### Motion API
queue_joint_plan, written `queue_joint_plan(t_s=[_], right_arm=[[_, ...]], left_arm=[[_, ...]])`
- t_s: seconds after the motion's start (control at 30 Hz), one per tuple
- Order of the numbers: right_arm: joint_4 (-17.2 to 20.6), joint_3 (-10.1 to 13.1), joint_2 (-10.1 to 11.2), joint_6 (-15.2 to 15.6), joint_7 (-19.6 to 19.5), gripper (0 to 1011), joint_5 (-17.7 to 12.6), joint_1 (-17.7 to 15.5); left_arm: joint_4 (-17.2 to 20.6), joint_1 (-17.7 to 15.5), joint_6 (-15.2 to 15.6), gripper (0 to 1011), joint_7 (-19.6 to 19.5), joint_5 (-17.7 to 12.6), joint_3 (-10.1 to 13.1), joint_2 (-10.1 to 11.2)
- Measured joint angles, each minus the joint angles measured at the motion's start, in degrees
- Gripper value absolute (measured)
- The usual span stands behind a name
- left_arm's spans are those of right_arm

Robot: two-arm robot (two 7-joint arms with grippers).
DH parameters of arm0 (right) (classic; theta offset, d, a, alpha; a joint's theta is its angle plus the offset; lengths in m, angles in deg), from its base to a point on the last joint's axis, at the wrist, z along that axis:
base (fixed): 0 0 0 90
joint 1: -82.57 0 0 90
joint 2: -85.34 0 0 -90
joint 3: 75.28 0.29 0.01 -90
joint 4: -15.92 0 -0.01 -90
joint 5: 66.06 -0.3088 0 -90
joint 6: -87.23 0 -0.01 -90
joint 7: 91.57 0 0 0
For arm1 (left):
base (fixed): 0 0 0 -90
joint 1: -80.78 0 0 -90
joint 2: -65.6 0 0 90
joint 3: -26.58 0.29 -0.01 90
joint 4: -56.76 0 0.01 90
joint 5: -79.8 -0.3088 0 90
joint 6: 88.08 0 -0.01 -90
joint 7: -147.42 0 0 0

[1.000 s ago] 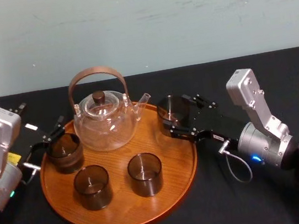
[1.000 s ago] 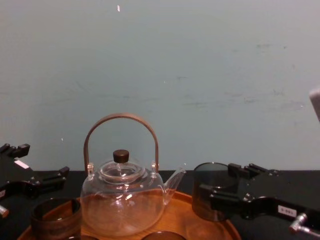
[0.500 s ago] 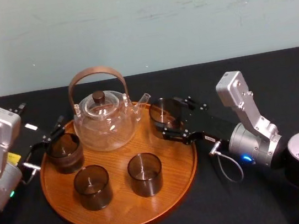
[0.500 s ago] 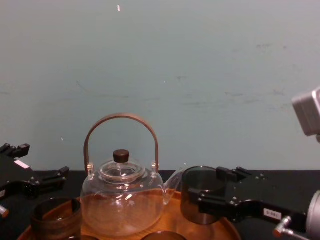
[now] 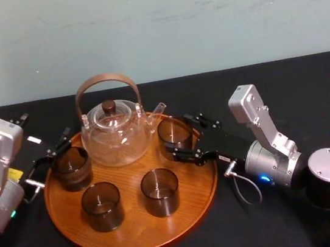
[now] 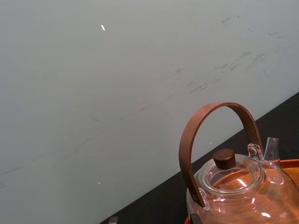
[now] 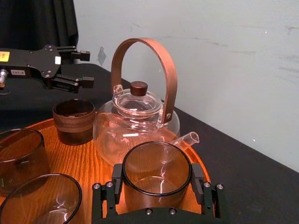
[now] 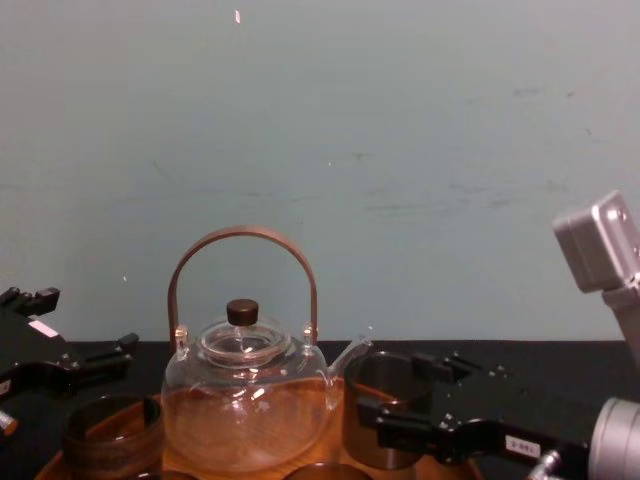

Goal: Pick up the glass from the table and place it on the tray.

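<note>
Within right gripper (image 5: 179, 135) — glass (image 5: 174, 132), base hidden.

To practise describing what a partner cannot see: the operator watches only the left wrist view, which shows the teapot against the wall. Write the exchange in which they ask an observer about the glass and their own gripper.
Operator: Where is the glass?
Observer: The right gripper grips the glass over the right rear part of the tray, beside the spout of the teapot.
Operator: And my own arm's gripper?
Observer: The left gripper is open and holds nothing. It sits at the tray's left edge, beside a dark cup.
</note>
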Motion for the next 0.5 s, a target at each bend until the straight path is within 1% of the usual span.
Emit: queue_joint_plan(t_s=[0.3, 0.5], right_arm=[[-1.5, -0.4, -0.3, 0.0, 0.0, 890, 0.3, 0.3], [-2.0, -0.5, -0.3, 0.6, -0.3, 890, 0.7, 0.3]], left_arm=[[0.0, 0.0, 0.0, 1001, 0.0, 0.0, 0.0, 0.0], [0.0, 0.0, 0.0, 1001, 0.0, 0.0, 0.0, 0.0]])
